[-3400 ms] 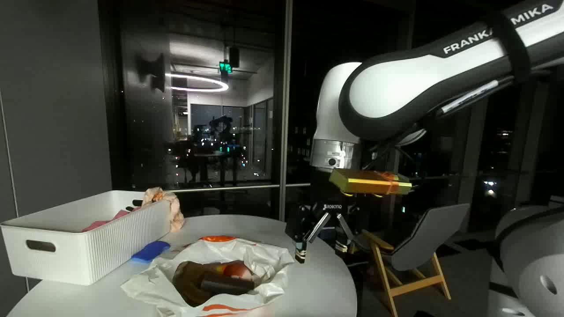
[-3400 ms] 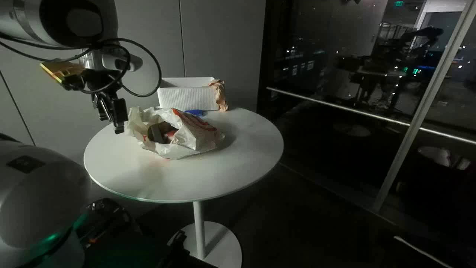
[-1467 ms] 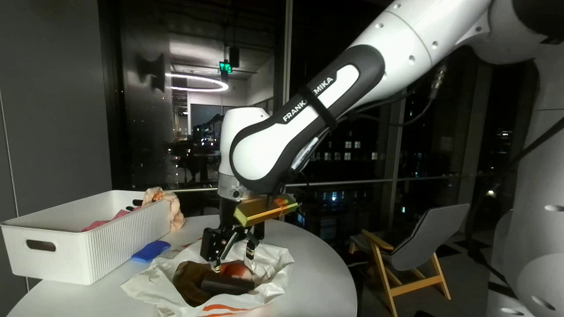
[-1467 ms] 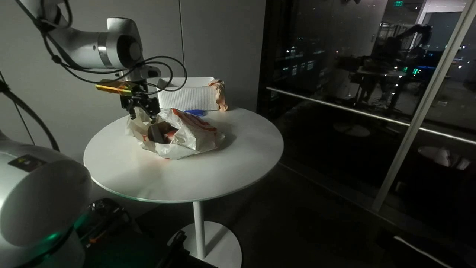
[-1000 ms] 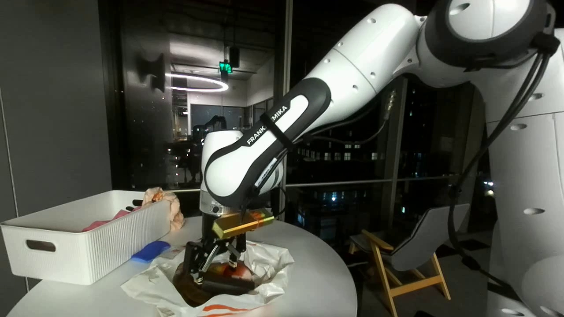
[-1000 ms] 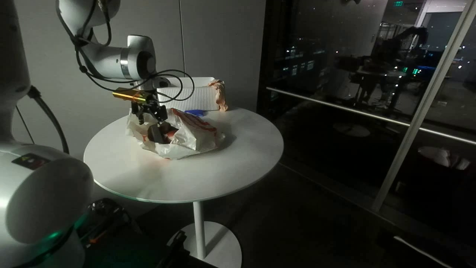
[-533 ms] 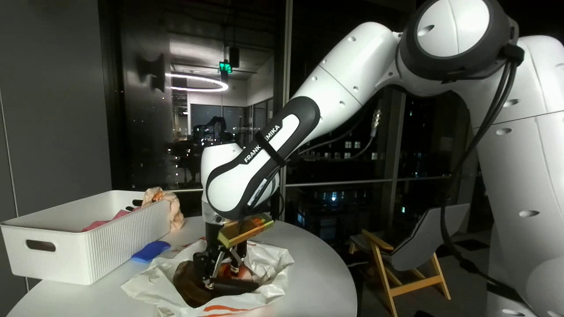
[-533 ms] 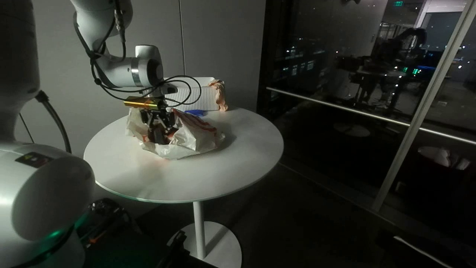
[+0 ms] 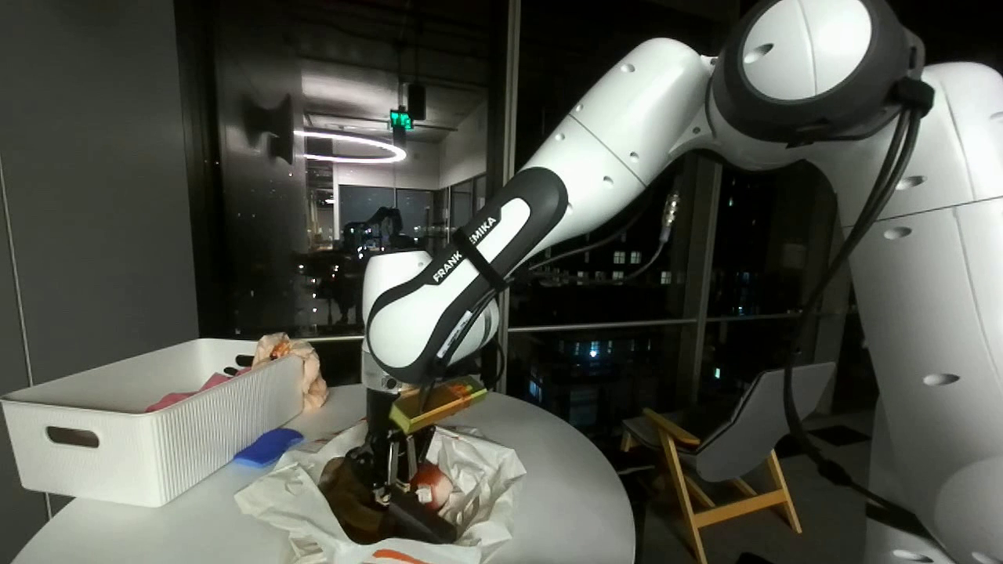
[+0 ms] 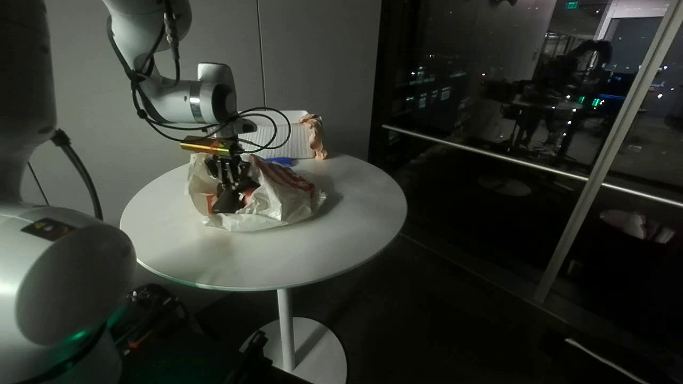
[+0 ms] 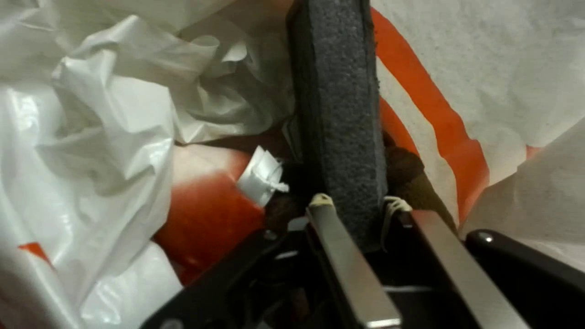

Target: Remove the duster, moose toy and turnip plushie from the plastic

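While the gripper (image 11: 358, 206) pinches one end, the duster (image 11: 346, 100) points lengthwise — up the wrist view.

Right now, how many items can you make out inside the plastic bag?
3: the grey duster, between the fingers of the claw; the red-and-white turnip plushie, beside it; and probably the brown moose toy, showing on the duster's other side. More may be hidden underneath.

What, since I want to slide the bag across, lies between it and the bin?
A blue item lies on the table between bin and bag, as both exterior views show.
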You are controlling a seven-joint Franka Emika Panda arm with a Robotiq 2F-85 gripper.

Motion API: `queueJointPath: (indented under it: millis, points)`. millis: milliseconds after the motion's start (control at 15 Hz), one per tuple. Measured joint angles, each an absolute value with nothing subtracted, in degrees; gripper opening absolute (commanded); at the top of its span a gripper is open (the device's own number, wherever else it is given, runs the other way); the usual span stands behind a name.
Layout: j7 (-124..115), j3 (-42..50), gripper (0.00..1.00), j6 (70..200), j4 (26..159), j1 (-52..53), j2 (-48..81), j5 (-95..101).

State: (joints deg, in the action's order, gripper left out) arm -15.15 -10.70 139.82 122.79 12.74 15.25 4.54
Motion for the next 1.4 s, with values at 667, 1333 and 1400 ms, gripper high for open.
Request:
queueJointPath:
  millis: [667,1333,1400]
  points:
    - [-13.25,-11.11,0.14,136.31,125.45,12.70,4.09,2.80]
    - [5.85,-16.88,0.14,135.04,130.39,22.18,-12.06,-13.72]
    - [7.64,-17.43,0.14,135.04,130.26,23.38,-10.61,-15.32]
